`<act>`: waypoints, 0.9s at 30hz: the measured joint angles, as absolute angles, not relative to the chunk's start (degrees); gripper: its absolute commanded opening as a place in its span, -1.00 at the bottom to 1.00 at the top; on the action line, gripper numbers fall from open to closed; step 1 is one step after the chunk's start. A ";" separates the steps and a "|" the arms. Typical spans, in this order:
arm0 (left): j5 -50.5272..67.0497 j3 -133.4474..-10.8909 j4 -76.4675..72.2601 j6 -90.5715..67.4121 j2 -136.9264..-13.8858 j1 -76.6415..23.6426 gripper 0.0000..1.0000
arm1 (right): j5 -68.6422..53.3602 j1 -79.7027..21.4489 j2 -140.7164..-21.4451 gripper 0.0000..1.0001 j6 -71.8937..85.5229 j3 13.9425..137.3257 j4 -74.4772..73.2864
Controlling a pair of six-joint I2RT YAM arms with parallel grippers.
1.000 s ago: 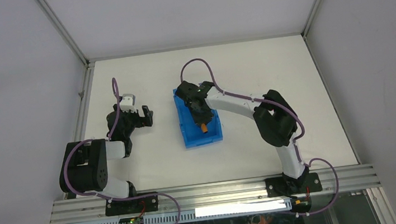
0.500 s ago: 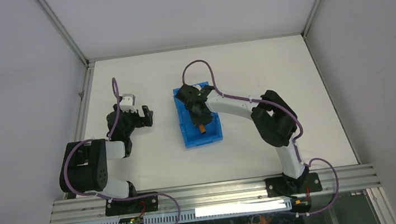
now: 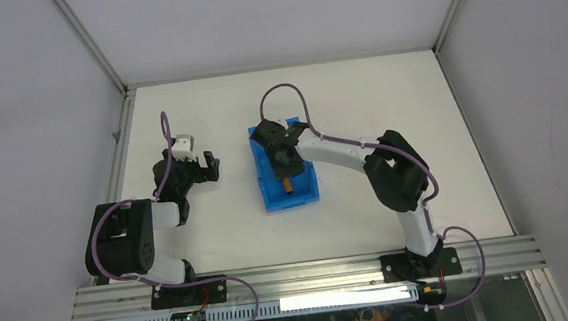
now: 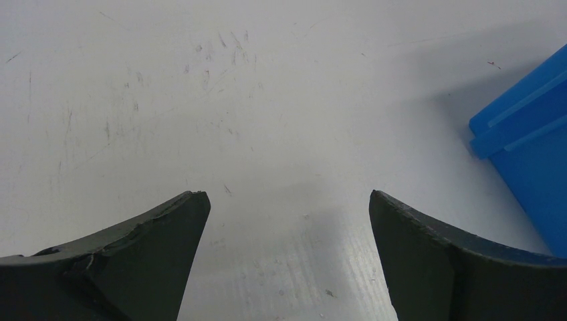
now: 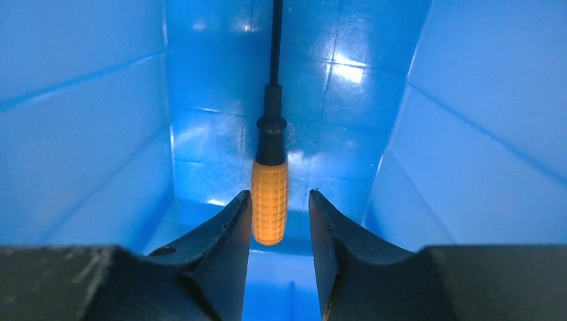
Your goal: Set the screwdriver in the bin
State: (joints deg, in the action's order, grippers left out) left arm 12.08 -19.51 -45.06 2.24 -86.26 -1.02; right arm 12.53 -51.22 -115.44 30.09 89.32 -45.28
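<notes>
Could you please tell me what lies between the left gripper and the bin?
Only bare table between left gripper and bin, as the top view shows.

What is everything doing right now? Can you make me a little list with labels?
screwdriver: inside the bin, orange handle between the right gripper's fingers
bin: blue, sitting on the white table
right gripper: down in the bin, jaws a little apart, gap beside the handle
left gripper: wide open, holding nothing, over the table left of the bin
job: screwdriver is in the bin
</notes>
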 measured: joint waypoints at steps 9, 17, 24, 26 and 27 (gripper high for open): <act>12.08 -19.51 -45.06 2.24 -86.26 -1.02 0.98 | 13.50 -51.31 -99.37 0.99 23.33 89.34 -45.54; 12.08 -19.51 -45.06 2.24 -86.26 -1.02 0.98 | 13.21 -45.10 -78.72 0.99 16.36 81.28 -42.68; 12.08 -19.51 -45.06 2.24 -86.26 -1.02 0.98 | 13.72 -31.48 -64.88 0.99 15.92 58.78 -38.65; 12.10 -19.51 -45.06 2.24 -86.26 -1.02 0.98 | 14.28 -28.56 -61.45 0.99 16.27 52.27 -37.50; 12.08 -19.51 -45.06 2.24 -86.26 -1.02 0.98 | 14.59 -27.49 -59.77 0.99 16.58 49.34 -36.56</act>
